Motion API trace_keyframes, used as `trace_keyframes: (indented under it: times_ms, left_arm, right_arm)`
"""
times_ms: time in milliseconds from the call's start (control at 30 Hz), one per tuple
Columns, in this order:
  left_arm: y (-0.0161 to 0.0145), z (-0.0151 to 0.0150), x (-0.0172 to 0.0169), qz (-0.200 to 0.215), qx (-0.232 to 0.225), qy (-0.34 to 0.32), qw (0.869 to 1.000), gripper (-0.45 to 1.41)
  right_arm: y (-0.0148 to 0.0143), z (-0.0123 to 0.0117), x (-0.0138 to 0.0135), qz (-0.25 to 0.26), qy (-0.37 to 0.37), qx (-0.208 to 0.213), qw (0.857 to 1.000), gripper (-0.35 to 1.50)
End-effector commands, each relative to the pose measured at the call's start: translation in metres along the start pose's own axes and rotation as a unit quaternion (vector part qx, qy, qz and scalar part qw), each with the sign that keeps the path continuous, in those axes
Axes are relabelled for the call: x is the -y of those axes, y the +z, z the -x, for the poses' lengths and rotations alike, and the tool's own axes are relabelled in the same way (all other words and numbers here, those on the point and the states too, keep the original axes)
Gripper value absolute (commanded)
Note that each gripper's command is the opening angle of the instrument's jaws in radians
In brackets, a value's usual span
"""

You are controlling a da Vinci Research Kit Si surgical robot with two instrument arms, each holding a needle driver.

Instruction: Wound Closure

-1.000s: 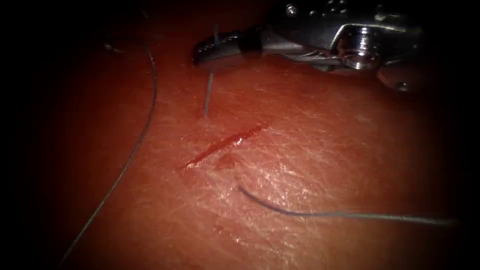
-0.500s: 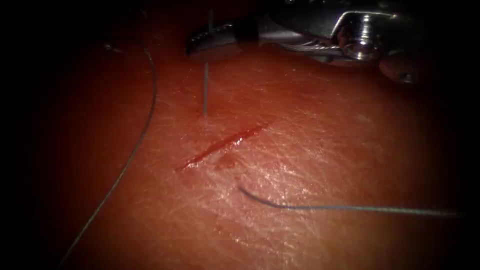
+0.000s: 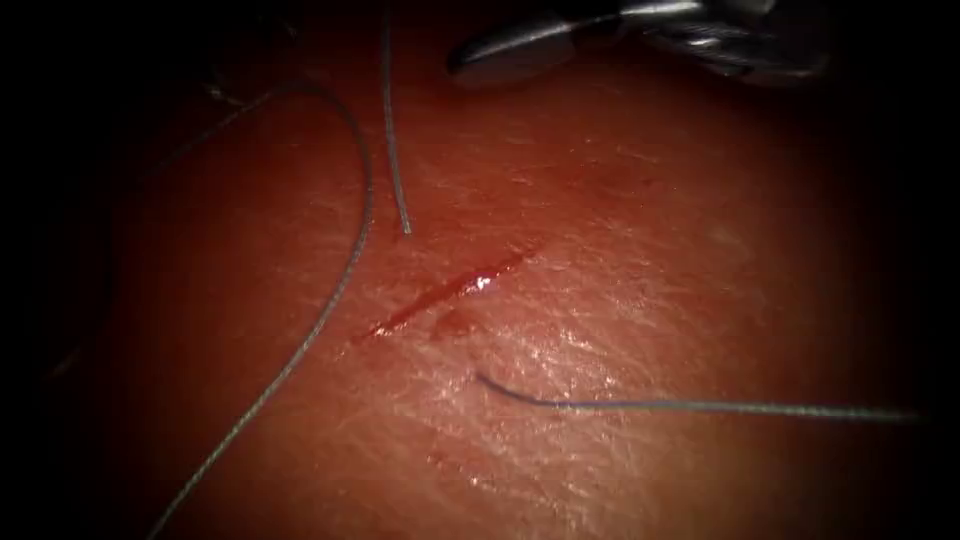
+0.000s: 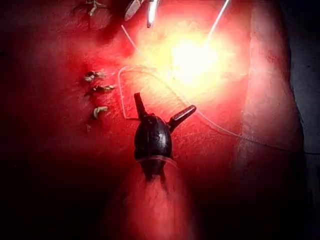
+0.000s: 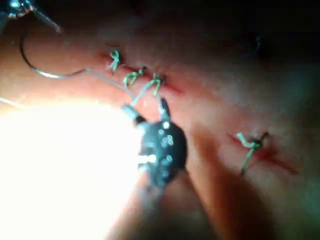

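The cut (image 3: 450, 288) lies in the tissue (image 3: 620, 330), wet with red fluid. On its left side a thread strand (image 3: 392, 140) leaves the tissue and rises, held by nothing. On its right side another thread strand (image 3: 700, 406) runs off to the right. My right tool (image 3: 470, 55) hovers beyond the cut; its jaws stand open and hold nothing, as the right wrist view (image 5: 145, 106) confirms. My left tool (image 4: 164, 102) hangs over the tissue with its jaws spread wide and nothing in them. The right tool (image 4: 141, 7) also shows in the left wrist view.
A long loop of thread (image 3: 330, 290) curves over the tissue left of the cut. Knotted older stitches (image 4: 97, 90) sit beside the left tool. Several green-threaded stitches (image 5: 135, 75) lie beyond the right tool, and one more stitch (image 5: 250, 142) lies apart.
The right tool was shut on the upright thread strand; it has let go and drawn away up and to the right. The strand now leans slack, and the long loop has shifted right.
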Motion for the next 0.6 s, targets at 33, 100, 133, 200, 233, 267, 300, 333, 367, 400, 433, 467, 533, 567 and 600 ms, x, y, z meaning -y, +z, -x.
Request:
trace_keyframes:
  times_ms: [33, 100, 133, 200, 233, 267, 300, 333, 367, 400, 433, 467, 533, 567, 600]
  left_arm:
    - [0.0006, 0.0005, -0.0005, -0.004, 0.002, -0.003, 1.000, 1.26]
    - [0.0006, 0.0001, -0.0009, -0.003, -0.001, -0.006, 1.000, 1.26]
    - [0.0006, -0.0001, -0.0011, -0.002, -0.002, -0.007, 1.000, 1.26]
    - [0.0015, -0.0011, -0.0023, 0.003, -0.002, -0.012, 1.000, 1.26]
    - [0.0019, -0.0015, -0.0027, 0.005, -0.002, -0.016, 1.000, 1.26]
    - [0.0032, -0.0024, -0.0038, 0.011, -0.002, -0.016, 1.000, 1.26]
    - [0.0044, -0.0032, -0.0047, 0.015, -0.004, -0.013, 1.000, 1.25]
    - [0.0050, -0.0036, -0.0052, 0.016, -0.004, -0.011, 1.000, 1.25]
    - [0.0063, -0.0044, -0.0065, 0.019, -0.005, -0.010, 1.000, 1.23]
    - [0.0068, -0.0047, -0.0070, 0.020, -0.005, -0.005, 1.000, 1.21]
    - [0.0072, -0.0049, -0.0076, 0.023, -0.005, -0.002, 1.000, 1.20]
    - [0.0081, -0.0055, -0.0088, 0.025, -0.006, 0.000, 1.000, 1.16]
    - [0.0095, -0.0066, -0.0105, 0.023, -0.006, 0.007, 1.000, 1.11]
    - [0.0100, -0.0068, -0.0110, 0.022, -0.003, 0.009, 1.000, 1.10]
    - [0.0105, -0.0071, -0.0115, 0.021, 0.002, 0.012, 1.000, 1.08]
  right_arm:
    - [0.0006, 0.0003, 0.0001, -0.002, -0.001, -0.001, 1.000, 1.41]
    - [0.0003, 0.0003, 0.0001, -0.003, -0.001, -0.001, 1.000, 1.41]
    - [0.0001, 0.0003, 0.0001, -0.004, -0.001, -0.001, 1.000, 1.43]
    - [-0.0008, 0.0004, 0.0002, -0.008, -0.001, -0.003, 1.000, 1.43]
    - [-0.0014, 0.0005, 0.0003, -0.010, -0.001, -0.001, 1.000, 1.43]
    - [-0.0024, 0.0007, 0.0005, -0.014, -0.002, 0.004, 1.000, 1.43]
    - [-0.0038, 0.0010, 0.0007, -0.021, -0.005, 0.016, 1.000, 1.43]
    - [-0.0045, 0.0012, 0.0008, -0.024, -0.006, 0.019, 1.000, 1.43]
    - [-0.0062, 0.0018, 0.0011, -0.031, -0.009, 0.021, 0.999, 1.41]
    - [-0.0072, 0.0022, 0.0013, -0.035, -0.010, 0.021, 0.999, 1.40]
    - [-0.0080, 0.0025, 0.0014, -0.040, -0.012, 0.022, 0.999, 1.38]
    - [-0.0094, 0.0030, 0.0015, -0.040, -0.014, 0.026, 0.999, 1.33]
    - [-0.0113, 0.0036, 0.0015, -0.032, -0.018, 0.040, 0.999, 1.33]
    - [-0.0116, 0.0037, 0.0014, -0.028, -0.016, 0.043, 0.999, 1.33]
    - [-0.0118, 0.0038, 0.0013, -0.024, -0.015, 0.044, 0.999, 1.33]
